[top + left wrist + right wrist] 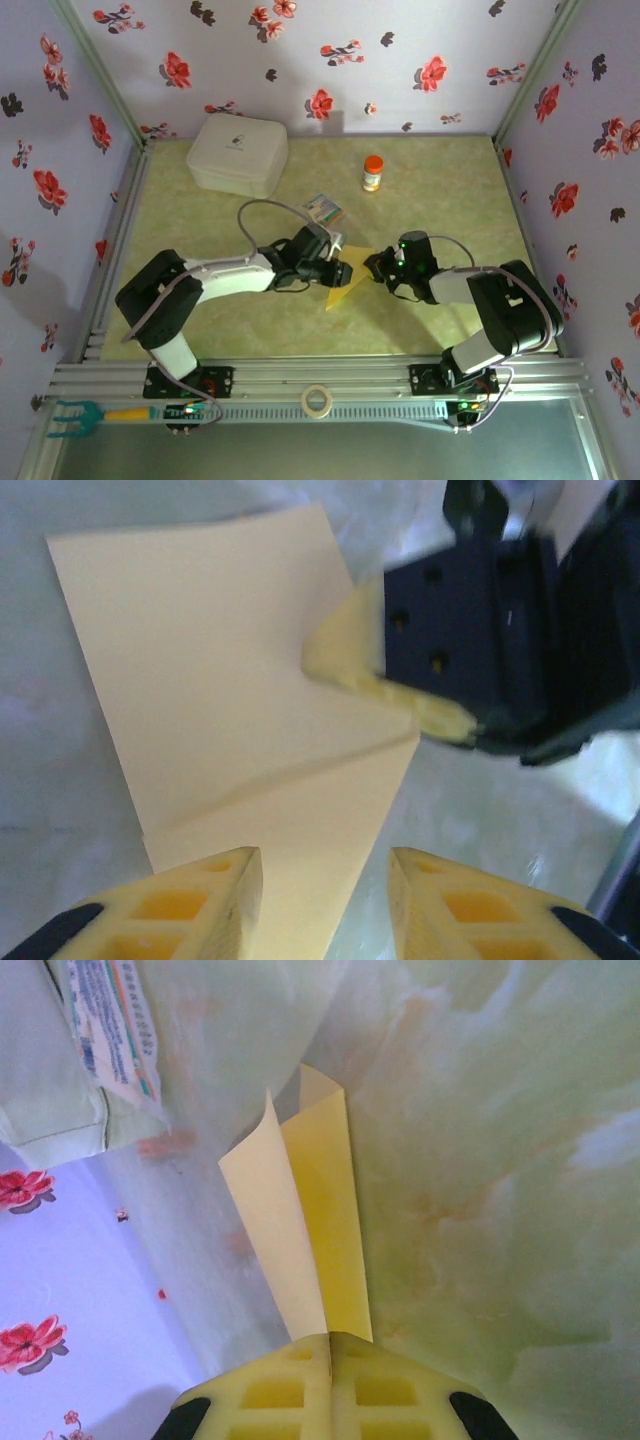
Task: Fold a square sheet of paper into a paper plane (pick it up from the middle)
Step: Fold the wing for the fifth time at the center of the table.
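Two grippers meet at the paper (345, 287) mid-table. The right gripper (330, 1345) is clamped tight on a raised fold of it, and the left gripper (325, 880) stands partly open over its near corner, gripping nothing. Print on the packet (110, 1030) is too blurred to read.

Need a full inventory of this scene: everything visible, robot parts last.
sheet of paper: 1, yellow, partly folded, table centre between the hands
box: 1, white, far left of the table
bottle: 1, small, orange cap, far centre
packet: 1, colourful printed, just beyond the left hand
tape roll: 1, pale, on the near rail
fork tool: 1, teal head, yellow handle, near-left corner
left hand: 1, yellow fingers, open over the paper's edge
right hand: 1, yellow fingers, shut on the paper
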Robot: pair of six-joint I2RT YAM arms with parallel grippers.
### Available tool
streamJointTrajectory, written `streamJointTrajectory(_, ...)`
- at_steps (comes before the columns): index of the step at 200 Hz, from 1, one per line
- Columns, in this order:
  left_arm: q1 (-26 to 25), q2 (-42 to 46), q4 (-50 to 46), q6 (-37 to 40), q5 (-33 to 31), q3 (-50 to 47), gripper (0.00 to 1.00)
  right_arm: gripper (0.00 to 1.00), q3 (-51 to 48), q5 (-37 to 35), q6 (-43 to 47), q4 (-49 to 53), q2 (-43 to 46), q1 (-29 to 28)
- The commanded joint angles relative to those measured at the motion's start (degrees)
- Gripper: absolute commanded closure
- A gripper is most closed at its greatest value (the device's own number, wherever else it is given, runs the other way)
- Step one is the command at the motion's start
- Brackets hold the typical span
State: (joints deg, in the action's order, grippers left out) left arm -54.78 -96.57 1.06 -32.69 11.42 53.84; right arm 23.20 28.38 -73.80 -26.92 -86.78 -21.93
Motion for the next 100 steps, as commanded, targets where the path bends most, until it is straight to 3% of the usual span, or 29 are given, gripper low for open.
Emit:
streamJointTrajectory(1,-3.4,-1.8,-6.7,7.3,-8.1,2.3,0.60,0.99,1.3,-1.4,-1.2,2.0,0.7,-0.3)
streamJointTrajectory(100,-12.5,-8.1,-17.1,13.5,-26.0,8.6,0.55,0.99,1.4,-0.9,-1.1,2.1,0.4,-0.2)
